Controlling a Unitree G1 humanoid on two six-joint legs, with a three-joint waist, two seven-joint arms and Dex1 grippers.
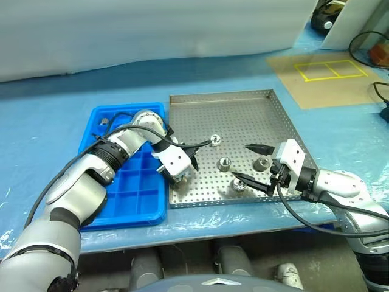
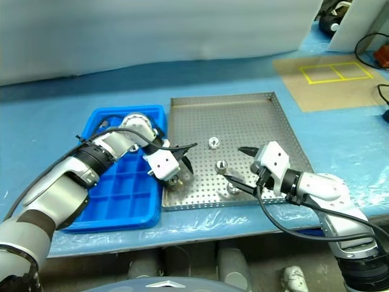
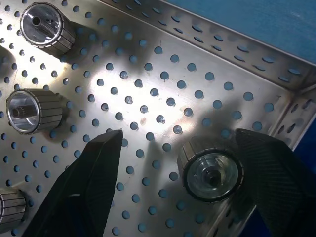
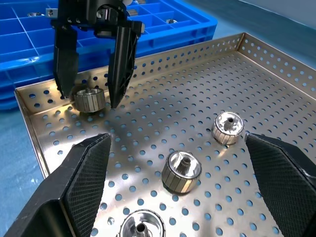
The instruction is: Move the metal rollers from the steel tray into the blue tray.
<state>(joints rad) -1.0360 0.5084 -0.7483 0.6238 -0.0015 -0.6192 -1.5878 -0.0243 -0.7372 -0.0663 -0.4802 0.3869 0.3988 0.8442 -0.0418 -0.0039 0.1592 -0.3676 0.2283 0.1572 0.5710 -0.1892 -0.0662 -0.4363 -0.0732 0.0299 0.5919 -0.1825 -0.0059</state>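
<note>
Blue tray [image 1: 137, 204] sits at left on the blue-covered table [image 1: 48, 121], its grid of compartments running near to far; in the right wrist view a couple of small shiny pieces lie in its far compartments, too small to name.

Just right of it, touching or nearly so, the steel tray [image 1: 243, 109] with its perforated floor.

Left gripper [image 1: 182, 173] hangs point-down over the steel tray's near-left corner. Jaws spread, straddling one metal roller [image 3: 211, 170] that stands on the tray floor close to the corner rim. Left wrist view shows a clear gap between roller and left finger only.

More metal rollers stand on the tray floor toward the middle: one farther back [image 1: 214, 140], one central [image 1: 224, 163], one near the front rim [image 1: 239, 186], one to the right [image 1: 261, 163].

Right gripper [image 1: 252, 163] hovers low over the near-right part of the steel tray, pointing left, jaws wide apart, holding nothing.
</note>
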